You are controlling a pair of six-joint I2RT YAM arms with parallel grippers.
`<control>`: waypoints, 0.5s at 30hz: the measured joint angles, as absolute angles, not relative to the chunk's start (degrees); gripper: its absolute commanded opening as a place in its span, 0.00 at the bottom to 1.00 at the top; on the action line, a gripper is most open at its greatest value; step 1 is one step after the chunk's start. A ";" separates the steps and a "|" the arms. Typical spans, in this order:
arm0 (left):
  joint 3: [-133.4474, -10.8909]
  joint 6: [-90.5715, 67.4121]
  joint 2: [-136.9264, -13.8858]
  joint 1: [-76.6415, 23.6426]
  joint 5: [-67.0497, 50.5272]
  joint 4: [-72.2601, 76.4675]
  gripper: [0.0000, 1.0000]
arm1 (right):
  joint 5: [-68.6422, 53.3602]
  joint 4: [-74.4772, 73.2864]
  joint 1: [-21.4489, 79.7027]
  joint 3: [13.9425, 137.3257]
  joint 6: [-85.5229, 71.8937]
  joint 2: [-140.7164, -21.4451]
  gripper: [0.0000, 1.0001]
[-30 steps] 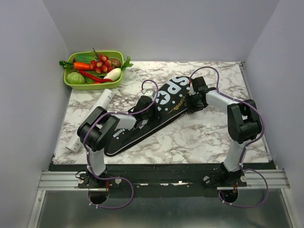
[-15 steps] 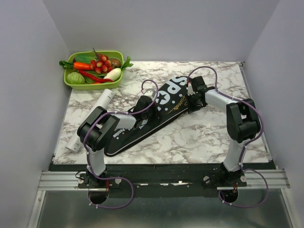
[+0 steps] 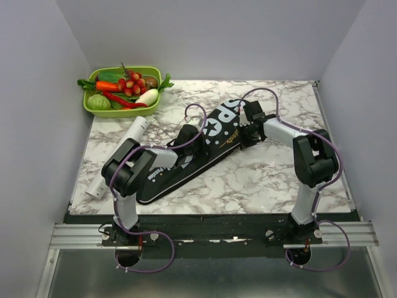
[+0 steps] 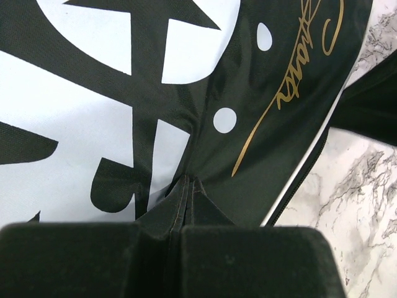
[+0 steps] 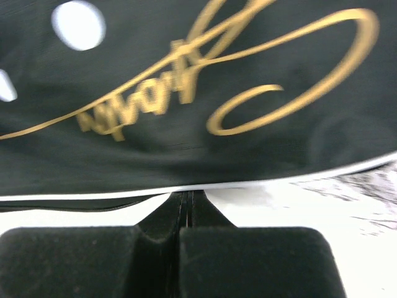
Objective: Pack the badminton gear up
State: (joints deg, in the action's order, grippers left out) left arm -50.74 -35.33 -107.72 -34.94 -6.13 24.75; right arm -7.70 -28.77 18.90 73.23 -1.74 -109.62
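Observation:
The black racket-shaped bag (image 3: 218,133) lettered "SPORT" lies diagonally across the marble table. My left gripper (image 3: 188,138) sits on the bag's middle. In the left wrist view it (image 4: 187,180) is shut, pinching a fold of the bag's fabric (image 4: 279,93). My right gripper (image 3: 243,127) is at the bag's right edge. In the right wrist view it (image 5: 187,195) is shut, its tips against the white-piped rim of the bag (image 5: 186,136) with a thin strip between them. The white tube (image 3: 135,131) lies left of the bag, partly behind my left arm. The two rackets are out of view.
A green tray (image 3: 121,114) of toy vegetables stands at the back left corner. Grey walls close in the table (image 3: 260,180) on the left, back and right. Purple cables loop over both arms.
My right gripper has slid a little left and toward the front along the bag's right edge. The left gripper and the bag have stayed in place.

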 measured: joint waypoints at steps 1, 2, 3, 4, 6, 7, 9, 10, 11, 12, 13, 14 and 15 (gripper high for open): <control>-50.78 -35.29 -107.77 -34.94 -6.11 24.75 0.00 | -7.92 -28.77 19.94 73.23 -1.89 -109.62 0.01; -50.83 -35.24 -107.81 -34.87 -6.11 24.82 0.00 | -8.29 -28.75 21.12 73.23 -2.09 -109.62 0.01; -50.87 -35.20 -107.87 -34.83 -6.11 24.84 0.00 | -8.71 -28.71 22.44 73.23 -2.42 -109.62 0.01; -50.89 -35.14 -107.92 -34.81 -6.09 24.93 0.00 | -9.17 -28.64 23.81 73.23 -2.76 -109.62 0.01; -50.89 -35.09 -107.98 -34.70 -6.11 25.04 0.00 | -10.74 -28.42 26.26 73.21 -3.51 -109.62 0.01; -50.89 -35.09 -108.01 -34.61 -6.11 25.08 0.00 | -11.68 -28.23 27.46 73.21 -4.03 -109.62 0.01; -50.89 -35.09 -108.01 -34.57 -6.11 25.12 0.00 | -13.80 -27.51 29.63 73.01 -5.17 -109.62 0.01; -50.89 -35.07 -108.01 -34.57 -6.11 25.15 0.00 | -15.03 -27.14 30.59 72.88 -5.87 -109.62 0.01; -50.89 -35.07 -108.01 -34.57 -6.11 25.15 0.00 | -16.29 -26.41 31.59 72.60 -6.52 -109.62 0.01; -50.89 -35.05 -108.01 -34.57 -6.11 25.17 0.00 | -17.54 -25.52 32.60 72.23 -7.38 -109.62 0.01; -50.89 -35.03 -108.01 -34.57 -6.11 25.17 0.00 | -18.61 -24.58 33.69 71.83 -8.16 -109.62 0.01; -50.89 -35.00 -108.01 -34.57 -6.11 25.17 0.00 | -19.90 -23.40 34.81 71.24 -9.04 -109.62 0.01; -50.89 -34.94 -108.01 -34.57 -6.11 25.19 0.00 | -21.30 -22.09 35.97 70.57 -10.00 -109.62 0.01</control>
